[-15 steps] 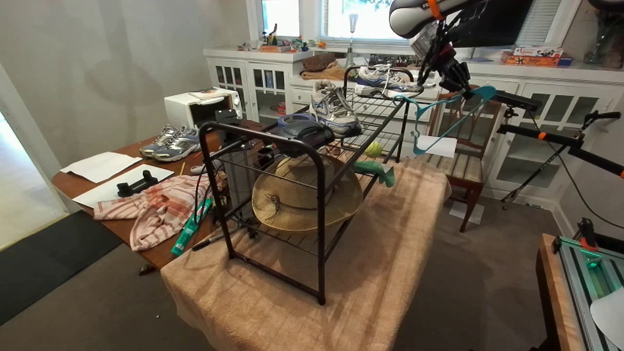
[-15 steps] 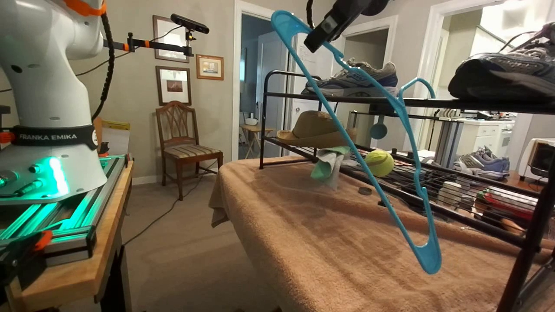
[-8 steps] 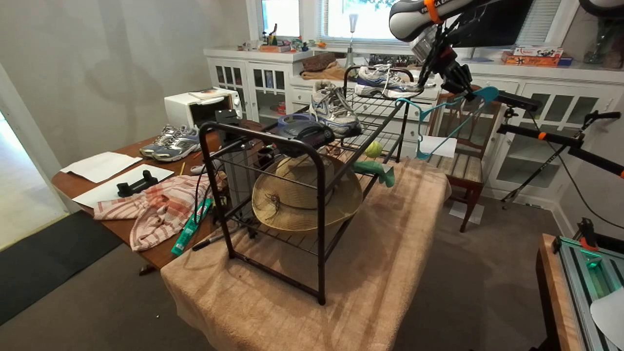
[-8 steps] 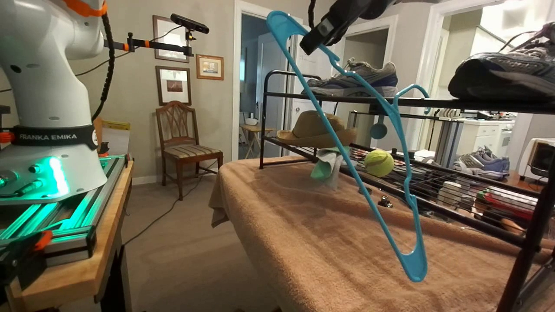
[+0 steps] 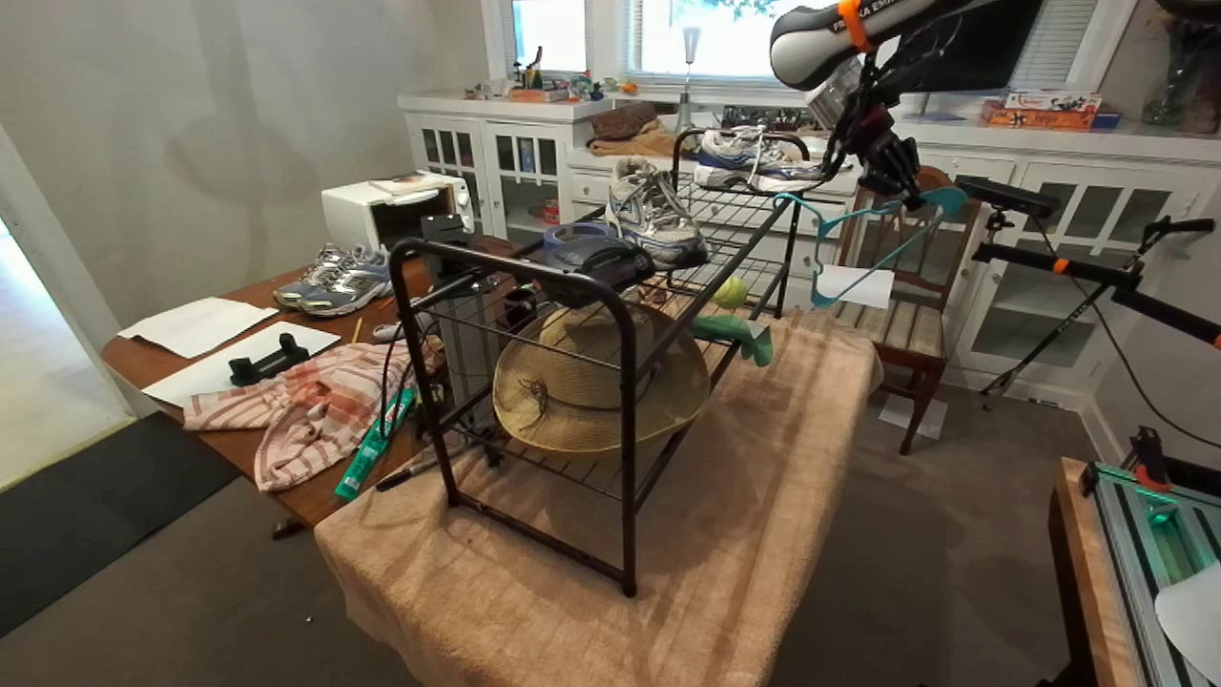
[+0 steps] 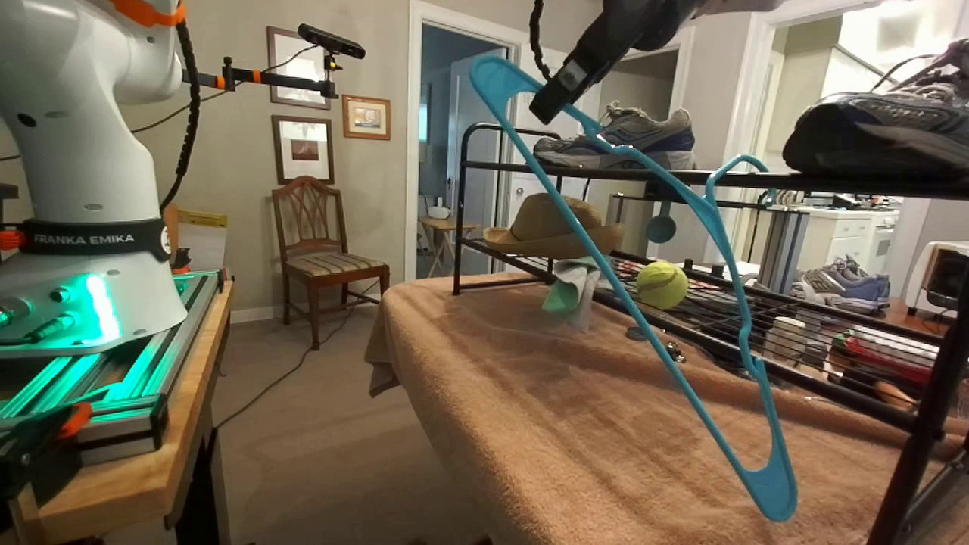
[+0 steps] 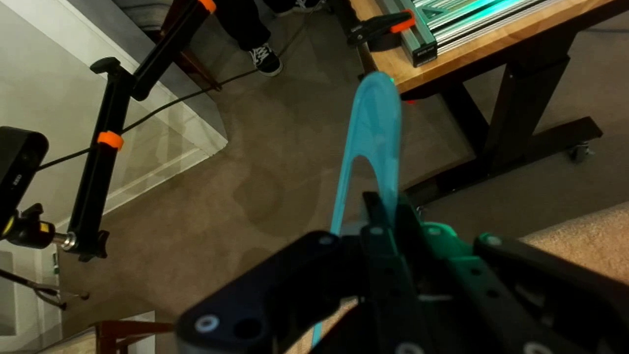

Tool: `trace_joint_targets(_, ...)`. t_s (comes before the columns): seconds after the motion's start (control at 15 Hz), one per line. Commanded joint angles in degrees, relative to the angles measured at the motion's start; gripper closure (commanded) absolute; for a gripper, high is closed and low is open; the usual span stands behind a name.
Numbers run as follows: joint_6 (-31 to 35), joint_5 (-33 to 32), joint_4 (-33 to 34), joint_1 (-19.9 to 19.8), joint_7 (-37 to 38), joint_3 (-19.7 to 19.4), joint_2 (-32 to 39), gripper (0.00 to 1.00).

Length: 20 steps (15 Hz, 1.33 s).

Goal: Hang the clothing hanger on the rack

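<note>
A: Where is the hanger (image 6: 704,206) to be found?

B: In an exterior view it is seen tilted, with a wide end raised at the upper centre of the frame and the opposite end dropped toward the lower right.

A: How is it held?

B: By the gripper (image 7: 390,209). In the wrist view the fingers (image 7: 377,238) are seen clamped on the hanger, just below a wide end that is pointed toward the top of the frame.

A: Has the hook (image 6: 728,163) been hung on the rack (image 5: 628,420)?

B: That cannot be told. Right of centre in an exterior view, the top rail (image 6: 738,179) is crossed by the hook, but whether the two are touching is not shown. In both exterior views the rest of the hanger is held outside the rack.

A: What is borne by the rack?

B: Shoes (image 5: 658,215) are set along the top. Lower down, near the middle of the frame, a hat (image 5: 582,410) is seen. In an exterior view a ball (image 6: 662,285) is framed by the hanger.

A: And around it?

B: A brown cloth (image 5: 754,458) is spread beneath the rack, toward the bottom of the frame. In the left third of an exterior view, a chair (image 6: 334,263) is seen.
</note>
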Motion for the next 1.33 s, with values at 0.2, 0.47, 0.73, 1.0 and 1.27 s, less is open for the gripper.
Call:
trace_joint_targets(0.2, 13.42, 2.58, -11.83, 0.75, 8.59, 0.04, -5.28, 0.98)
trace_joint_targets(0.47, 18.86, 3.04, -16.69, 1.50, 12.81, -0.37, -7.33, 0.98)
trace_joint_targets(0.73, 21.47, 2.26, -20.90, 2.38, 15.16, -0.65, -9.12, 0.87)
trace_joint_targets(1.0, 24.68, 0.89, -24.48, 3.58, 17.59, -0.84, -11.26, 0.44)
trace_joint_targets(1.27, 30.22, -2.69, -28.67, 5.48, 21.39, -1.02, -14.72, 0.13)
